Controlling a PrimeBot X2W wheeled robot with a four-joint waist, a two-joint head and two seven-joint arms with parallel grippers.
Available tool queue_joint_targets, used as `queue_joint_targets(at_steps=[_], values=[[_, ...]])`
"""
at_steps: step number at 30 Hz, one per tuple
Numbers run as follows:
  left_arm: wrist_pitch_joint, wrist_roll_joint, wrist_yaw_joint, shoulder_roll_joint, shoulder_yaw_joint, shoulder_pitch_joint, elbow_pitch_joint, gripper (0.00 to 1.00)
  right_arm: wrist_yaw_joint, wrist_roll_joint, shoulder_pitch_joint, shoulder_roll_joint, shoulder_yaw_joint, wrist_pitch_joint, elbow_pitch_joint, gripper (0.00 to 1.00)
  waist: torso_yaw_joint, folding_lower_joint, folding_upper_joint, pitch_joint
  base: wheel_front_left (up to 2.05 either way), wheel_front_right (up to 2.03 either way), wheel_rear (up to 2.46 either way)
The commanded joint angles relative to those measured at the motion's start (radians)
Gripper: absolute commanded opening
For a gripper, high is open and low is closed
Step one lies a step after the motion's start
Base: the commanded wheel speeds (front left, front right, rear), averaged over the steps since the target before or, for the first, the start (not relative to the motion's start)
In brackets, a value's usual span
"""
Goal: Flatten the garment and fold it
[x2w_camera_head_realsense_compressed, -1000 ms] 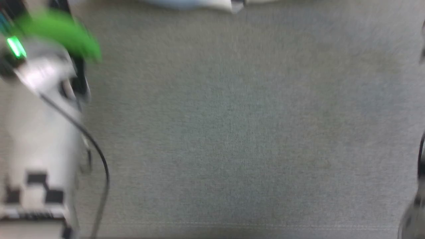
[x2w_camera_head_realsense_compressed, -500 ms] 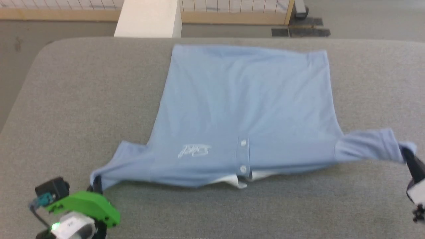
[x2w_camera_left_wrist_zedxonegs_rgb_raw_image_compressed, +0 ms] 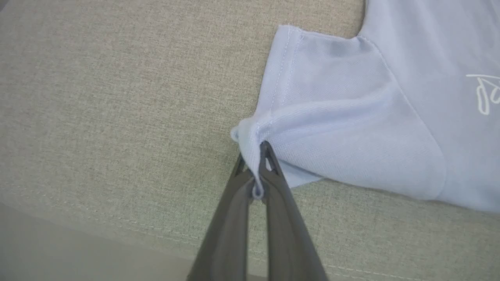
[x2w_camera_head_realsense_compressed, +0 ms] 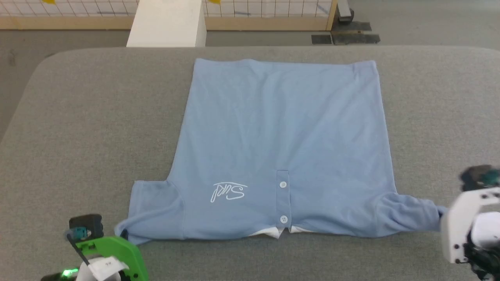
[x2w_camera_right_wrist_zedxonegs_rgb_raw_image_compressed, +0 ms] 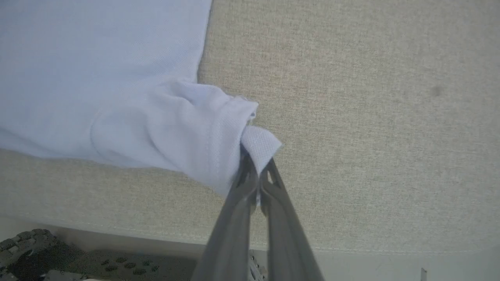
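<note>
Bright, even, diffuse light; shadows faint, soft. Head view sharp; wrist views: fingers point(x2w_camera_left_wrist_zedxonegs_rgb_raw_image_compressed: 230, 234) slightly soft up close.

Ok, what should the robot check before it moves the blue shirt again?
1. Left tool shut on the left sleeve corner: ok.
2. Right tool shut on the right sleeve tip: ok.
3. Shirt flat on the grey table: ok.
4. Right sleeve smooth: not ok, it is bunched.
5. Left sleeve smooth: not ok, creased near the pinch.
6. Collar lying neat: cannot tell, mostly tucked under the shirt.
</note>
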State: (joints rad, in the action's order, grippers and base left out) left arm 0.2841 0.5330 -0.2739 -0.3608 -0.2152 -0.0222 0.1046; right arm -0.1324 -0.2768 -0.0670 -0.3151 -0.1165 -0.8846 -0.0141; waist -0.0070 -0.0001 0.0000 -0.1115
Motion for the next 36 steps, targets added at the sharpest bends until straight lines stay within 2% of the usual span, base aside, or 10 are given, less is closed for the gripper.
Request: queue_joint_targets(at_steps=[1, 7, 12, 13, 14, 20, 24, 27, 31, 36], values=[[-0.011, -0.007, 0.005, 0.000, -0.002, 0.035, 0.006, 0.00, 0.002, 0.021, -0.044, -0.019, 0.053, -0.031, -0.035, 0.00, -0.002, 0.0001, 0.0000, -0.028, 0.00, 0.00, 0.00], [-0.060, 0.003, 0.022, 0.029, -0.005, 0.076, 0.030, 0.00, 0.002, 0.045, -0.122, -0.055, 0.193, -0.102, -0.180, 0.00, 0.019, 0.0001, 0.0000, -0.074, 0.00, 0.00, 0.00], [-0.086, 0.013, 0.032, 0.042, -0.005, 0.088, 0.050, 0.00, 0.002, 0.025, -0.150, -0.059, 0.205, -0.088, -0.241, 0.00, 0.023, 0.0001, 0.0000, -0.082, 0.00, 0.00, 0.00], [-0.092, 0.015, 0.034, 0.043, -0.003, 0.088, 0.054, 0.00, 0.002, 0.018, -0.155, -0.060, 0.202, -0.079, -0.244, 0.45, 0.021, 0.0001, 0.0000, -0.079, 0.00, 0.00, 0.00], [-0.095, 0.016, 0.035, 0.044, -0.004, 0.088, 0.056, 0.00, 0.002, 0.008, -0.158, -0.059, 0.193, -0.070, -0.245, 0.98, 0.019, 0.0001, 0.0000, -0.076, 0.00, 0.00, 0.00], [-0.115, 0.022, 0.030, 0.051, -0.001, 0.075, 0.054, 0.00, 0.002, -0.088, -0.152, -0.033, 0.066, 0.002, -0.169, 1.00, 0.010, 0.0001, 0.0000, -0.035, 0.00, 0.00, 0.00], [-0.124, 0.028, 0.026, 0.053, 0.003, 0.063, 0.050, 0.00, 0.002, -0.145, -0.130, 0.015, -0.065, 0.066, -0.063, 1.00, 0.006, 0.0001, 0.0000, -0.008, 0.00, 0.00, 0.00], [-0.133, 0.028, 0.025, 0.053, 0.004, 0.055, 0.038, 0.00, 0.002, -0.153, -0.130, 0.056, -0.153, 0.162, 0.023, 1.00, 0.005, 0.0001, 0.0000, 0.001, 0.00, 0.00, 0.00], [-0.149, 0.026, 0.023, 0.054, 0.004, 0.050, 0.012, 0.00, 0.002, -0.146, -0.158, 0.098, -0.203, 0.292, 0.059, 1.00, 0.005, 0.0001, 0.0000, -0.010, 0.00, 0.00, 0.00], [-0.173, 0.026, 0.015, 0.058, 0.012, 0.054, -0.038, 0.00, 0.002, -0.102, -0.261, 0.111, -0.205, 0.394, 0.002, 1.00, 0.010, 0.0001, 0.0000, -0.082, 0.00, 0.00, 0.00]])
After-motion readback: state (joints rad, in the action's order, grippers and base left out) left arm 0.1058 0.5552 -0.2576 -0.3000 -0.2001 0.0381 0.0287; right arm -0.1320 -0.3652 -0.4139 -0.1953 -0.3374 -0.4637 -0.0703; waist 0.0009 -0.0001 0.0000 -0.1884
